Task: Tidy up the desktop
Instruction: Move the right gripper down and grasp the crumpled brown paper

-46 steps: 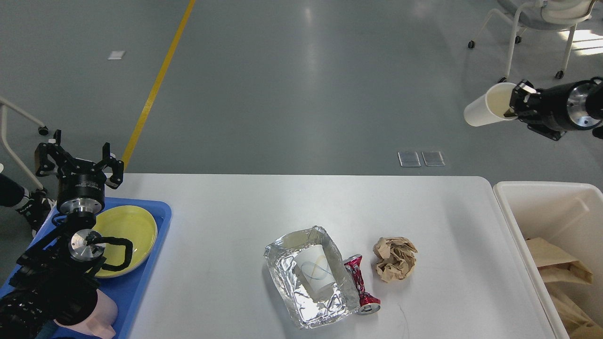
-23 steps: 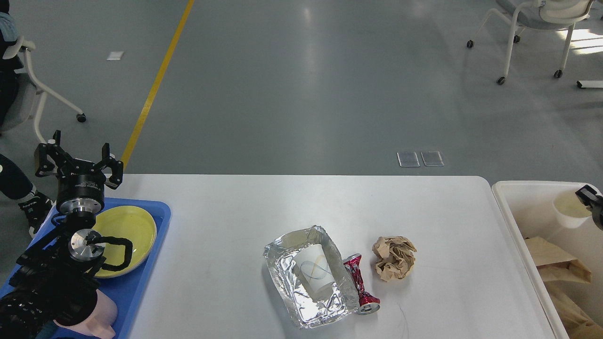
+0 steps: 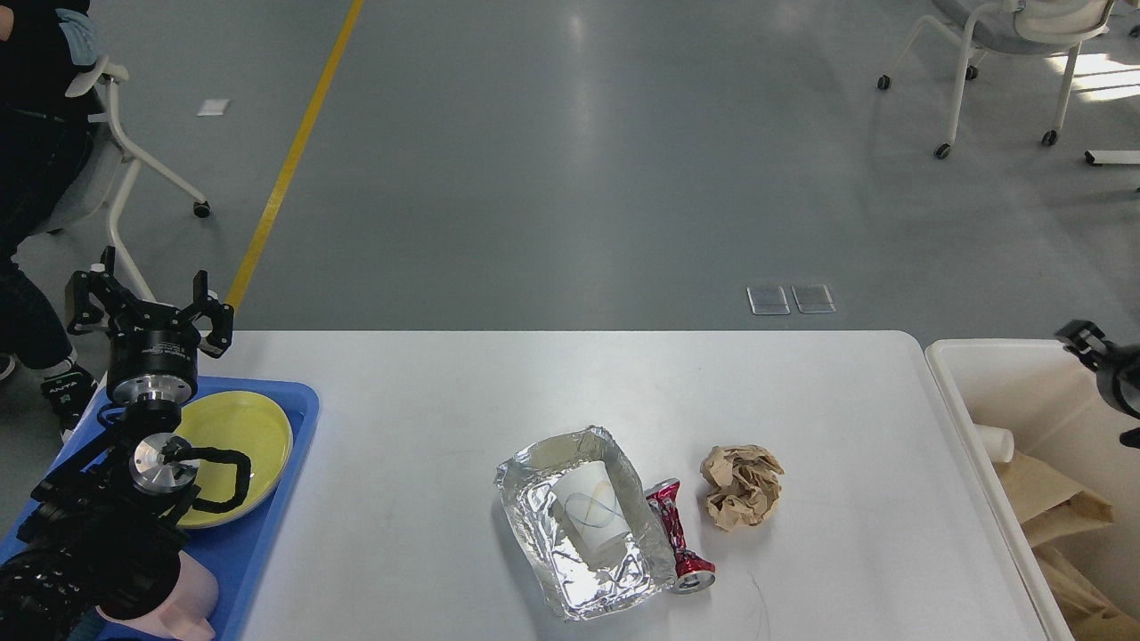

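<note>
The white desktop (image 3: 445,401) carries a crumpled foil tray (image 3: 623,583) with a white paper cup (image 3: 592,516) lying inside it. A crushed red can (image 3: 679,539) lies against the foil's right side, and a ball of crumpled brown paper (image 3: 742,487) sits just right of that. My left gripper (image 3: 147,307) stands open and empty above the far left corner. Only the tip of my right gripper (image 3: 1088,343) shows at the right edge, over the cream-white bin (image 3: 957,383). A white cup (image 3: 993,442) lies loose inside that bin.
A blue tray (image 3: 276,525) at the left holds a yellow plate (image 3: 240,441) and a pink cup (image 3: 191,601), partly behind my left arm. Brown paper bags (image 3: 1055,507) fill the bin. Wheeled chairs stand on the floor beyond.
My right arm came down from high on the right with the white cup to the bin. The cup now lies in the bin, free of the gripper. The left arm stayed still.
</note>
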